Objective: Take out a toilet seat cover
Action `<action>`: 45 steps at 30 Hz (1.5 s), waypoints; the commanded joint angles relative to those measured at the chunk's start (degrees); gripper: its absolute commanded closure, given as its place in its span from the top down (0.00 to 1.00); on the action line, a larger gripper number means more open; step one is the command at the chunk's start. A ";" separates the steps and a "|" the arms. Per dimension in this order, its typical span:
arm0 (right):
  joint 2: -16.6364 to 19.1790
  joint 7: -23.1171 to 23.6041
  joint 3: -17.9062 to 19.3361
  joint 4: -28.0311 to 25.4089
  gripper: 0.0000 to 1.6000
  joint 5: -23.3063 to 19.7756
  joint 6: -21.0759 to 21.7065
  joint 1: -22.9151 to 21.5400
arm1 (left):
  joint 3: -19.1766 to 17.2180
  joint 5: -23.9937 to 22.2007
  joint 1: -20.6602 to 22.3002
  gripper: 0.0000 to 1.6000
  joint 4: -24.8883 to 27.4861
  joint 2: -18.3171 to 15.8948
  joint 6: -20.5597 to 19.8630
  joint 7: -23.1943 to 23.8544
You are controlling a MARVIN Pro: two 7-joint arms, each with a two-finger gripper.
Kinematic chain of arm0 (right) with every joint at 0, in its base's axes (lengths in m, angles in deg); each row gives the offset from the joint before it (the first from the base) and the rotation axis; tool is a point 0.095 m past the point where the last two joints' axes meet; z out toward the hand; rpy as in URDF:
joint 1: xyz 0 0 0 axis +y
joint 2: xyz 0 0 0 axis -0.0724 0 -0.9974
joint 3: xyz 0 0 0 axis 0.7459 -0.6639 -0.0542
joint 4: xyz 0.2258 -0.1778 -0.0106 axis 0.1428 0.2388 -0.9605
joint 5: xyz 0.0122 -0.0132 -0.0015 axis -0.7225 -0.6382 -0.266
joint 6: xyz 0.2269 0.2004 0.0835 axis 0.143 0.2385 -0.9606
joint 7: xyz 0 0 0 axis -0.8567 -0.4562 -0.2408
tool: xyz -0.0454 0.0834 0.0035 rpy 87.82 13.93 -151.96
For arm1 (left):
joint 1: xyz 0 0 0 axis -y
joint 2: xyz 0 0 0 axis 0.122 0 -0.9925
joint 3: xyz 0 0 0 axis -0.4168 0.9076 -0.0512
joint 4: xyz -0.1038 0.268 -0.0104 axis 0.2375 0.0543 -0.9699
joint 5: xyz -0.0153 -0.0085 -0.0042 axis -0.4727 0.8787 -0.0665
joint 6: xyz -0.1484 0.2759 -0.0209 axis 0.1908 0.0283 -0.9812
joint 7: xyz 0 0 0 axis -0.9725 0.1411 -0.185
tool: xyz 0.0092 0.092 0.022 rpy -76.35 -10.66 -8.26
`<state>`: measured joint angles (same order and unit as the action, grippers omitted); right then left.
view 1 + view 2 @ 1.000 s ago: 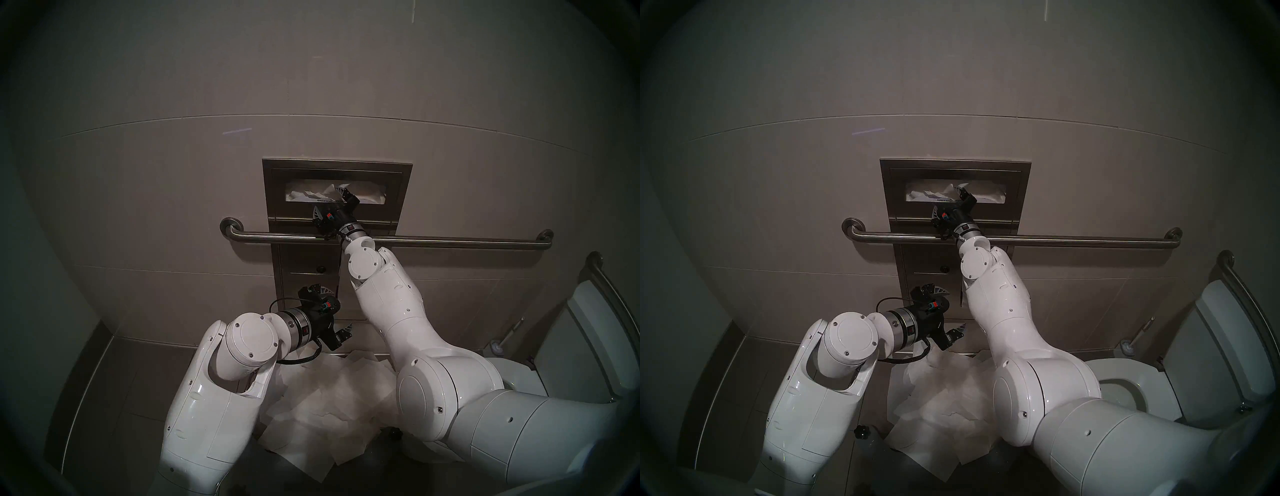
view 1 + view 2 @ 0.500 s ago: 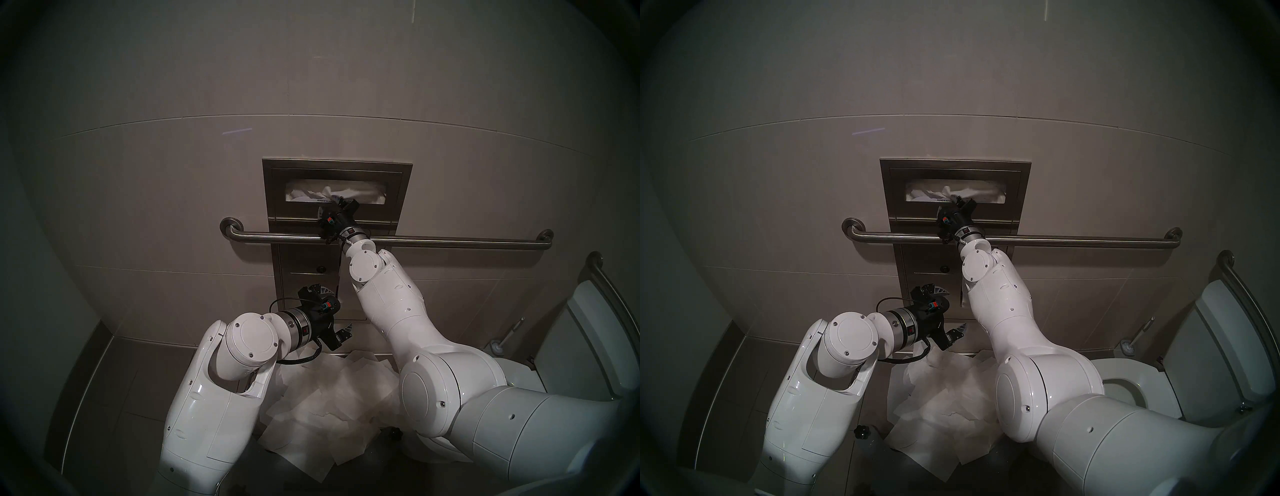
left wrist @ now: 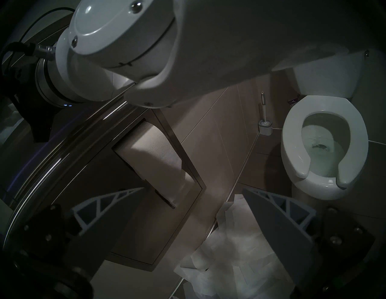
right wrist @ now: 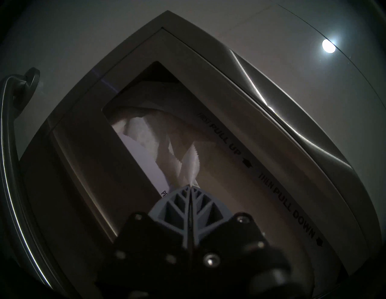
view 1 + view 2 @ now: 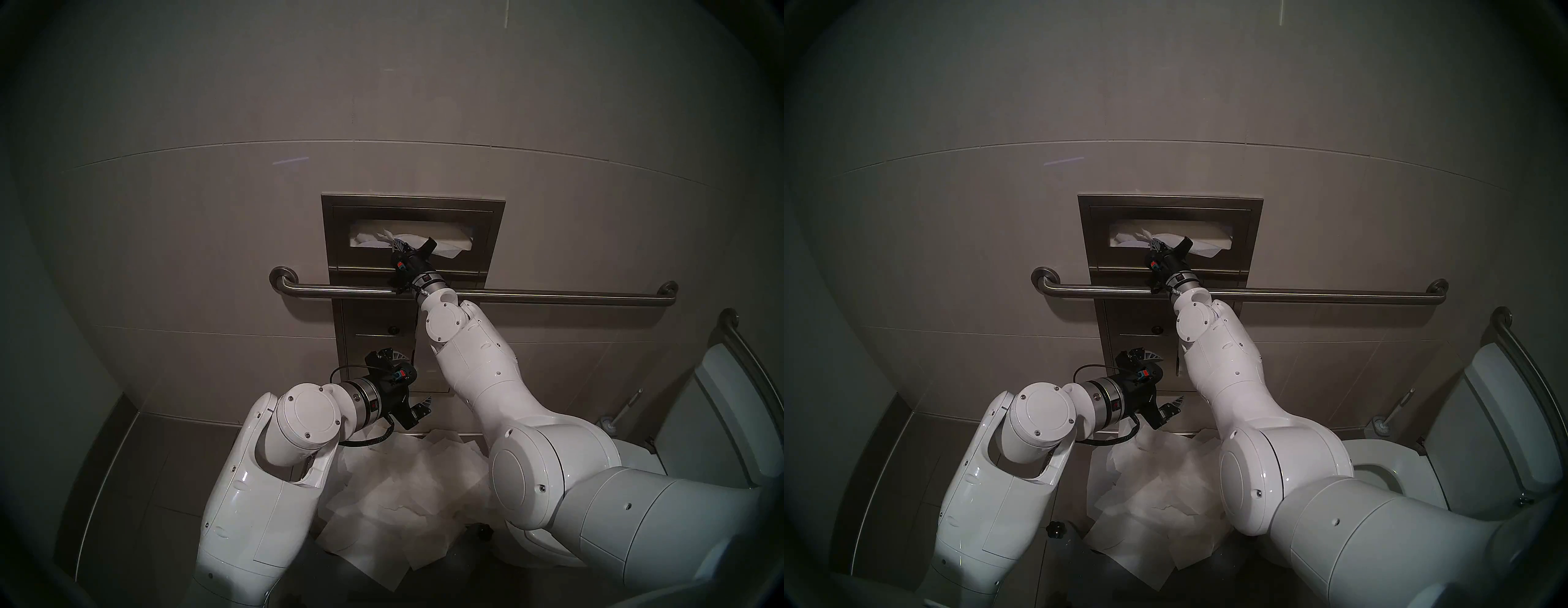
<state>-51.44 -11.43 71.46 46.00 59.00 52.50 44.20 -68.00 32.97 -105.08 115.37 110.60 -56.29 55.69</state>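
A steel dispenser panel (image 5: 339, 237) is set in the wall, and the toilet seat cover (image 5: 445, 248) shows as crinkled white tissue in its slot. My right gripper (image 5: 403, 246) is at the slot's lower edge, shut on a pinched fold of the cover (image 4: 191, 162). In the right wrist view the fingertips (image 4: 190, 186) meet on the paper. A corner of the sheet (image 5: 1210, 252) hangs out over the slot's lower right rim. My left gripper (image 5: 413, 378) stands open and empty lower down, near the panel's bottom.
A steel grab bar (image 5: 551, 294) crosses the panel just below my right wrist. A heap of white sheets (image 5: 403, 488) lies on the floor. The toilet (image 3: 323, 146) and a brush (image 3: 264, 123) stand to the right. A toilet paper roll (image 3: 154, 154) sits in the lower panel.
My right gripper went from open at the slot to shut on the tissue. The paper has bunched toward it and a corner now hangs out at the right. The left arm stayed still.
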 commanded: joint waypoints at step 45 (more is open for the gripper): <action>-1.44 3.96 4.18 -21.28 0.00 -2.73 -0.06 7.67 | -0.04 -0.19 0.96 1.00 1.88 0.45 0.09 -0.15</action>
<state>-52.72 -8.99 75.58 31.07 56.27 51.05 50.86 -67.99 32.97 -105.08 115.36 110.60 -56.30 55.65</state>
